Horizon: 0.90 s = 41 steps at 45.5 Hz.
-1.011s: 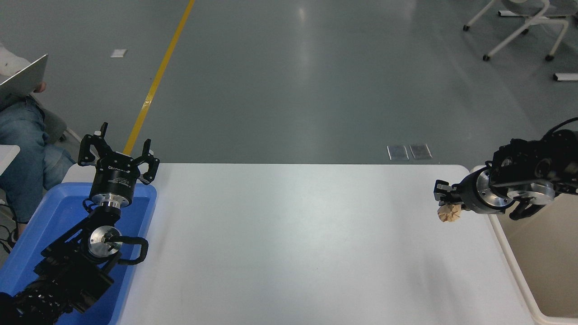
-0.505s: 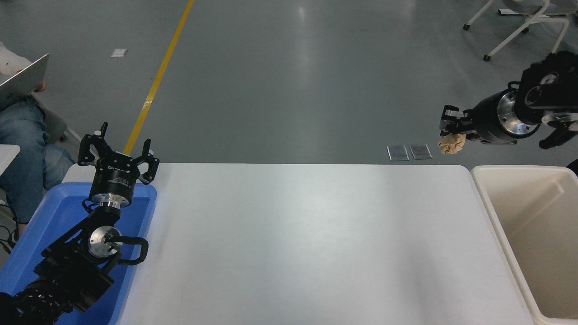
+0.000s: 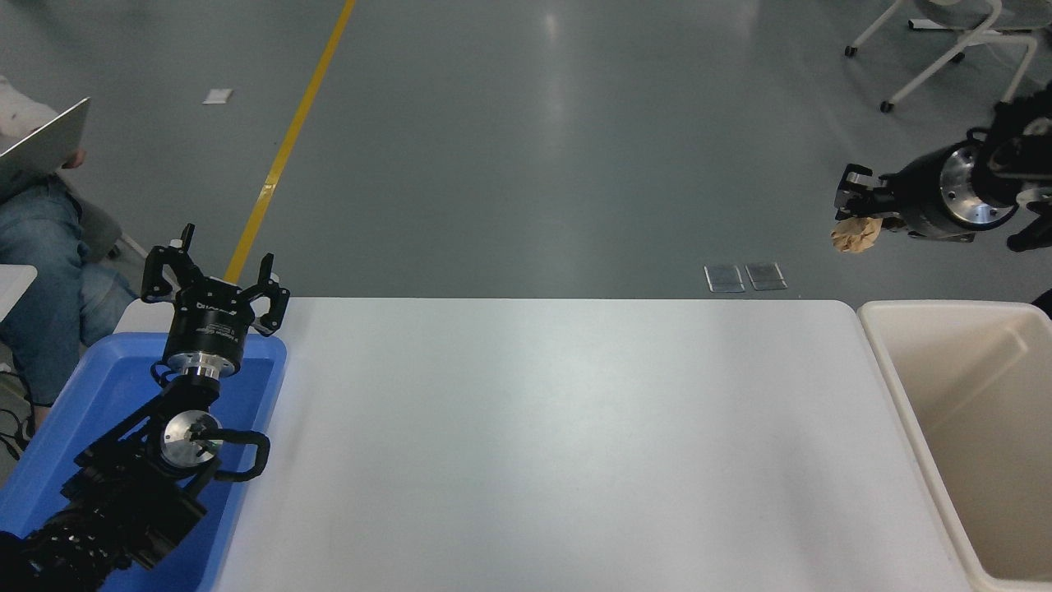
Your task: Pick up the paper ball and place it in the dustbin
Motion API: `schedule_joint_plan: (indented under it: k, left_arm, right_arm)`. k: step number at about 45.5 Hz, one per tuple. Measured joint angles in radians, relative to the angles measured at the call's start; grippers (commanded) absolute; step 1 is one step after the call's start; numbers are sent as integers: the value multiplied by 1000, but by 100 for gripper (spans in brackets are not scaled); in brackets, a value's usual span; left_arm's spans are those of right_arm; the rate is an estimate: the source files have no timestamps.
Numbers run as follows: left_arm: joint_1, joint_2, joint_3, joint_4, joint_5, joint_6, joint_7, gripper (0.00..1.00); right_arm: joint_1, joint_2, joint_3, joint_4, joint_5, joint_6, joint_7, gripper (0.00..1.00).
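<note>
The tan paper ball hangs in my right gripper, which is shut on it high above the table's far right corner. The gripper points left, its arm coming in from the right edge. The cream-beige dustbin stands off the table's right end, below and to the right of the ball, open and empty as far as it shows. My left gripper is open and parked at the lower left, over the blue tray.
A shallow blue tray lies at the table's left end under my left arm. The white table spans the middle. A seated person with a laptop is at the far left. Chair legs stand at the top right.
My right gripper lifted the paper ball higher up above the far right corner, then shifted a little to the right toward the dustbin. The left arm has not moved.
</note>
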Motion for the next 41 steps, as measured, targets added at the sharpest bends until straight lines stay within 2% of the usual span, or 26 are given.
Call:
schedule_joint_plan:
  k: [13,26,40,41]
  left_arm:
    - [0,0,0,0,0,0,0,99]
    - [0,0,0,0,0,0,0,99]
    - [0,0,0,0,0,0,0,99]
    - [0,0,0,0,0,0,0,99]
  right_arm:
    - [-407,-1,131,-446,112,-62,-2,0]
    - [-680,-3,259,-659,143,-183,-5,0]
    - [-908,-1,408,-765,174,-260,-5,0]
    - [-918,-1,414,-769,176,-262,-6,13]
